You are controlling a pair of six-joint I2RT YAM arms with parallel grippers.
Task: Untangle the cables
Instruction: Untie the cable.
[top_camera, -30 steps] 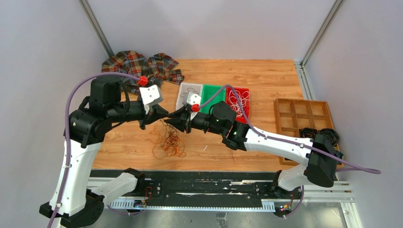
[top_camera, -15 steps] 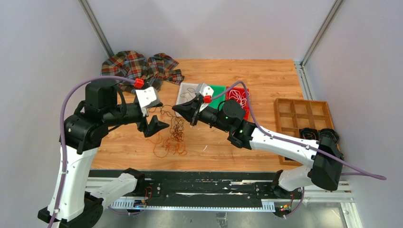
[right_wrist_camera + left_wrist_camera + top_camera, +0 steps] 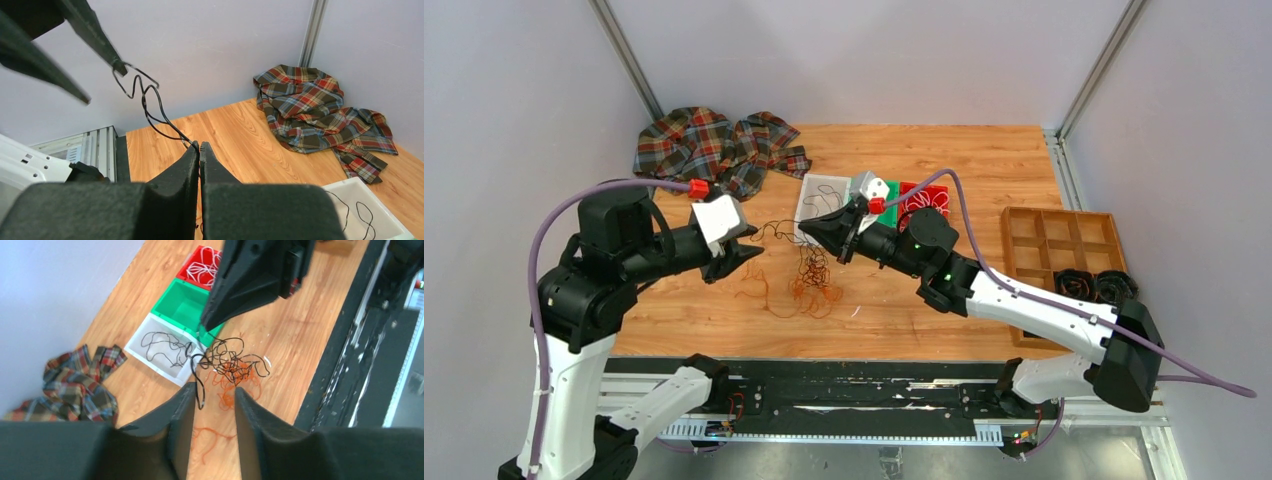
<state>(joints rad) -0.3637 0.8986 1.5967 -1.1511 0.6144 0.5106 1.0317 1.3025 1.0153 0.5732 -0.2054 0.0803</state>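
The cables (image 3: 812, 287) lie as a loose heap of orange and black wires on the wooden table, between the two arms. My right gripper (image 3: 810, 226) hangs above the heap, shut on a black cable (image 3: 165, 120) right at its tips (image 3: 199, 145). That black cable runs up and left to my left gripper (image 3: 742, 252), where it hooks over one fingertip (image 3: 119, 66). In the left wrist view the left gripper (image 3: 214, 391) stands open, and the black cable (image 3: 200, 390) dangles beside its left finger without being pinched. The tangle (image 3: 234, 369) lies just past those fingers.
A white bin (image 3: 816, 197) holding a black wire, a green bin (image 3: 187, 302) and a red bin (image 3: 932, 200) with white wires stand behind the heap. A plaid cloth (image 3: 719, 145) lies at the back left. A wooden compartment tray (image 3: 1059, 243) and dark coils (image 3: 1092, 286) are at the right.
My left gripper opened and drew back to the left. My right gripper shut on the black cable and moved up and right, dragging the heap a little to the right.
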